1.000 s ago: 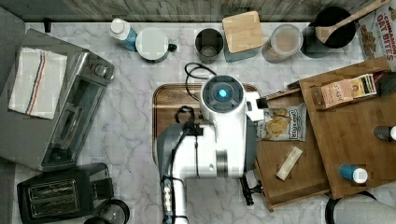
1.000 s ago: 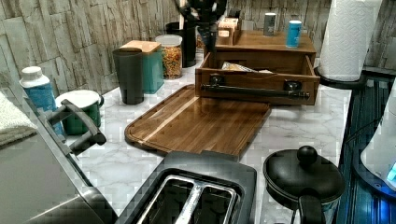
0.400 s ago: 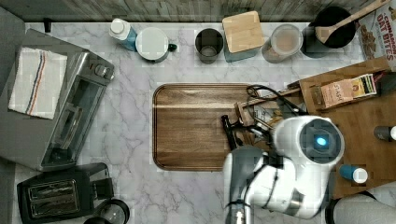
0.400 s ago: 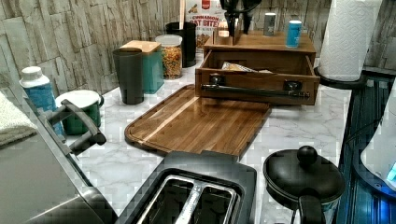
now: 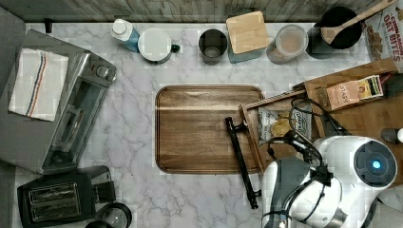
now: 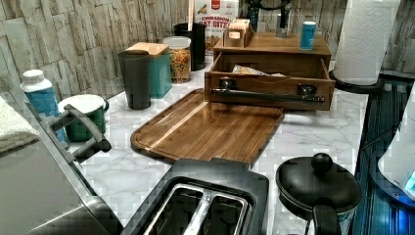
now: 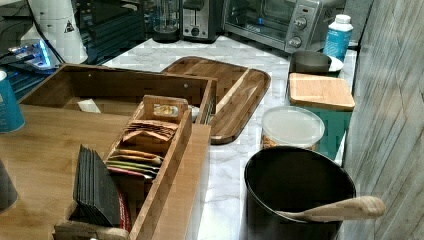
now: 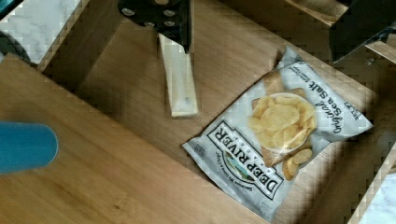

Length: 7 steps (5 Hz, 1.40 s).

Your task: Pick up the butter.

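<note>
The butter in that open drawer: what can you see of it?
The butter is a small pale cream stick, seemingly wrapped, lying flat on the wooden drawer floor. Beside it, apart from it, lies the silver chip bag. In the wrist view one dark finger of the open pincer overlaps the stick's near end; whether it touches cannot be told. In the right view a pale end shows inside the drawer.

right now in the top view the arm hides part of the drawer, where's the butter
observer: In the wrist view the butter lies flat on the drawer floor, beside the chip bag and apart from it.
operator: jaws open or shut
observer: The jaws are open. One finger overlaps the butter's end, and the other is out past the bag's corner, so the butter is not centred between them.
</note>
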### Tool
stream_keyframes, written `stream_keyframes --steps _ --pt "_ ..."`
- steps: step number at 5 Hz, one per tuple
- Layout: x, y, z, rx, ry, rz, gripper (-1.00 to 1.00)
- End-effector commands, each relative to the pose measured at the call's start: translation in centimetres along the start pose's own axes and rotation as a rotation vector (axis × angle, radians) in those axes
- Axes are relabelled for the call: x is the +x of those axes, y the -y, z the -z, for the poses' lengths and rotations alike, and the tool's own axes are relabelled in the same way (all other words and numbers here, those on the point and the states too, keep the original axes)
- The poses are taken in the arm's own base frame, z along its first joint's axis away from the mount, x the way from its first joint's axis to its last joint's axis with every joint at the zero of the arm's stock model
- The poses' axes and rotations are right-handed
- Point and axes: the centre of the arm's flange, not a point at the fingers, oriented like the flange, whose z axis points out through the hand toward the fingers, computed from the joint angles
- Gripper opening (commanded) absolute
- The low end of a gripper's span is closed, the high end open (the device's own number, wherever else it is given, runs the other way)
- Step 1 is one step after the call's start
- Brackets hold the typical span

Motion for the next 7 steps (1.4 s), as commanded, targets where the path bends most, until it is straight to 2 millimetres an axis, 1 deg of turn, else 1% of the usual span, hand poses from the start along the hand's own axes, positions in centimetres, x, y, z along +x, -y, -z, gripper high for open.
stream_keyframes --steps 1,2,3,4,5,6,7 --pt "1.2 -6.3 -2.9 -0.020 -0.056 0.229 1.00" --pt "1.9 -8.6 -5.2 -0.042 -0.028 0.202 1.00" --pt "2.0 -9.6 -6.9 -0.037 -0.029 0.172 1.00" --pt "1.5 -9.8 -8.4 -0.019 -0.025 0.156 1.00" --pt "0.5 -7.9 -9.8 -0.003 -0.035 0.111 1.00" --pt "-0.2 -6.1 -10.8 0.019 -0.028 0.079 1.00" --pt "-0.7 -5.4 -11.7 0.030 -0.034 0.069 1.00"
